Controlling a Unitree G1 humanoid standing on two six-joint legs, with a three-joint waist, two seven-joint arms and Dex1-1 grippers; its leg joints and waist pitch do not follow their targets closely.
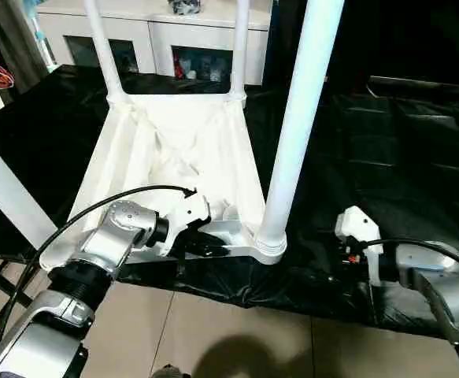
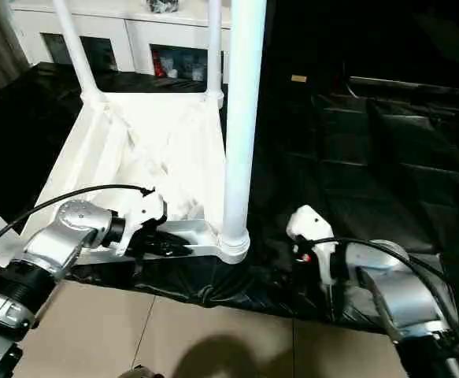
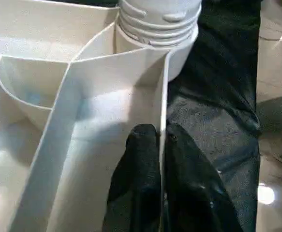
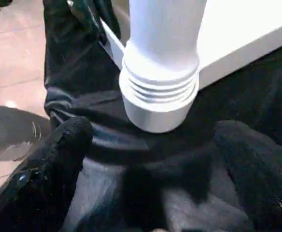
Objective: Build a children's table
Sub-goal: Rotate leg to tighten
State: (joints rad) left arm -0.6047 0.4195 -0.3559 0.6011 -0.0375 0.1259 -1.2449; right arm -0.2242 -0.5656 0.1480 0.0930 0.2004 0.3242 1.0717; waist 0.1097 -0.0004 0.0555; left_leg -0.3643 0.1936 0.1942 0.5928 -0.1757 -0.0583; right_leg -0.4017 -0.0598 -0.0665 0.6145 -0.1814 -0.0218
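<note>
The children's table (image 1: 186,150) lies upside down on a surface draped in black sheeting (image 1: 402,142), its ribbed underside facing up, its near edge along the sheeting's near edge. Two legs (image 1: 101,47) stand in the far corner sockets, and a third leg (image 1: 298,118) stands in the near right corner socket (image 1: 269,246).

The left gripper (image 3: 161,159) is clamped on the thin upright rim (image 3: 163,96) of the table's near edge, one finger on each side of it, close to that socket. The right gripper (image 4: 150,159) hangs with its fingers (image 4: 58,154) spread wide, a little to the right of the socket's threaded collar (image 4: 159,92) but holding nothing.

The risks appear to lie in the next squeeze. If the right gripper closes on the collar rather than the leg, it may slip on the ridges. A hard twist could drag the table over the slick sheeting toward the near edge, since a pinch on a thin rim braces it weakly.
</note>
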